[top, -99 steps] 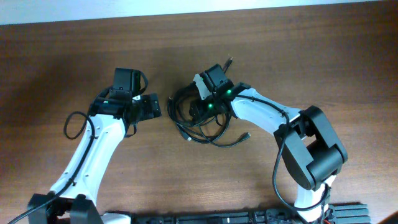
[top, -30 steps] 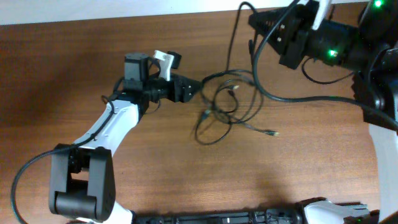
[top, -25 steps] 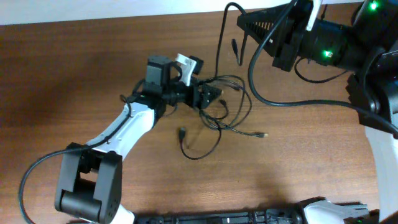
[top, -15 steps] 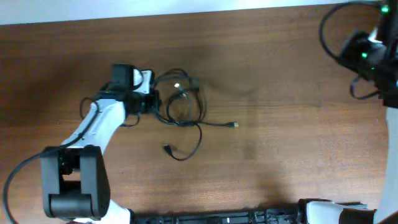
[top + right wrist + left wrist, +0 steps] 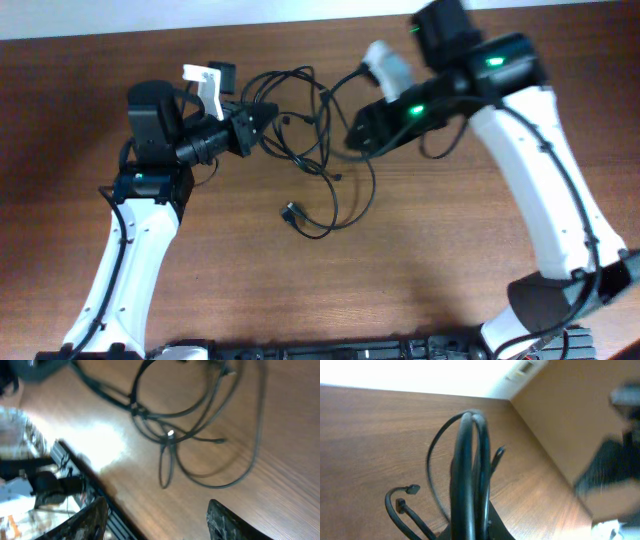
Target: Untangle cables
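The cables (image 5: 322,150) are thin black cords in a loose tangle on the brown table, one plug end (image 5: 291,210) trailing toward the front. My left gripper (image 5: 254,118) is shut on a bundle of strands at the tangle's left edge. In the left wrist view those strands (image 5: 469,460) arch up from between the jaws, and my left gripper (image 5: 475,530) is mostly hidden behind them. My right gripper (image 5: 357,135) hovers over the tangle's right side. In the right wrist view it (image 5: 157,520) stands open and holds nothing, with the cables (image 5: 170,435) lying beyond its fingers.
The table's far edge meets a white wall (image 5: 250,15) just behind the tangle. A black rail (image 5: 350,350) runs along the front edge and also shows as the rail (image 5: 82,482) in the right wrist view. Bare wood (image 5: 430,260) lies in front of the cables.
My left gripper has shut on the cables' left side and lifted strands. My right gripper, earlier part open and down by the tangle, has opened a little wider and risen over the tangle.
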Robot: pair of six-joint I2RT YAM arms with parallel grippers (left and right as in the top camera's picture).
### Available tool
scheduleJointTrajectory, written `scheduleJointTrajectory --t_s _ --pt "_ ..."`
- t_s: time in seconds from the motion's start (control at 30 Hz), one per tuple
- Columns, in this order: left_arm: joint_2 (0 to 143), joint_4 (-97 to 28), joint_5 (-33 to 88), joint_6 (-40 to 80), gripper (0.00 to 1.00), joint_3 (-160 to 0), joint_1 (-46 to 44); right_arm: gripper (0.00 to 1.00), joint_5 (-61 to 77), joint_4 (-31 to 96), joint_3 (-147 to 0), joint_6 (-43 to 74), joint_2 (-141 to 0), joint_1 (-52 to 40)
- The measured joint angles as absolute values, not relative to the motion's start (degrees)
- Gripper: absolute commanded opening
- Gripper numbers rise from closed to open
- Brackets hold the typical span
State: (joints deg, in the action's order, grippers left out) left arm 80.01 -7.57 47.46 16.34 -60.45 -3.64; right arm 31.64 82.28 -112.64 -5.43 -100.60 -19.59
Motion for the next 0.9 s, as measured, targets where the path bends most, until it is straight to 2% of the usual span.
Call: scheduleJointTrajectory --t_s 0.13,0.3,0.33,0.37,0.43,0.47,0.6,0.63,0.67,0.73,0.77,0.87,0.9 --pt "80.01 -7.4 43.64 33.39 0.03 -60.45 -3.64 0.58 27.0 80.14 -112.55 -7.75 -106.69 -29.87" --pt "80.01 -7.01 46.3 39.07 0.04 -60.42 -3.64 0.47 25.5 74.32 -112.49 -7.94 -112.14 -33.26" --pt "80.01 -6.52 47.66 40.21 0.04 -60.42 -3.64 0.43 25.32 73.76 -112.46 -7.92 -112.71 -33.26" --pt "80.01 -3.57 49.32 41.74 0.04 -60.38 -3.64 0.27 25.17 72.55 -112.46 -7.99 -113.16 -33.26" --pt "79.96 -1.41 51.35 43.13 0.04 -60.38 -3.46 0.07 24.88 72.05 -112.44 -7.97 -113.84 -33.21" --pt "79.96 -1.28 52.07 43.42 0.04 -60.38 -3.46 0.04 24.88 71.94 -112.42 -7.92 -113.99 -33.21" --pt "79.96 0.08 53.41 44.03 0.04 -60.38 -2.39 0.04 24.53 71.85 -112.42 -7.86 -114.08 -33.21" --pt "79.96 0.12 54.0 44.03 0.04 -60.38 -1.65 0.04 21.67 71.9 -112.42 -5.48 -114.06 -33.21" --pt "79.94 -0.75 54.24 43.51 0.04 -60.38 -0.75 0.04 11.79 74.5 -112.42 2.39 -114.08 -33.28" --pt "79.81 -10.74 51.72 39.13 0.04 -61.01 1.63 0.04 -0.36 78.54 -112.33 12.58 -114.08 -33.17" --pt "79.61 -19.99 46.81 35.97 0.03 -61.01 3.29 0.04 -6.28 81.14 -112.31 18.06 -114.08 -32.51" --pt "79.55 -34.72 29.06 29.85 0.01 -60.58 7.44 0.06 -12.56 84.27 -112.29 24.4 -114.17 -25.96" --pt "79.55 -35.16 26.48 28.56 0.0 -60.58 8.27 0.32 -12.8 85.47 -112.29 25.74 -114.19 -21.78"
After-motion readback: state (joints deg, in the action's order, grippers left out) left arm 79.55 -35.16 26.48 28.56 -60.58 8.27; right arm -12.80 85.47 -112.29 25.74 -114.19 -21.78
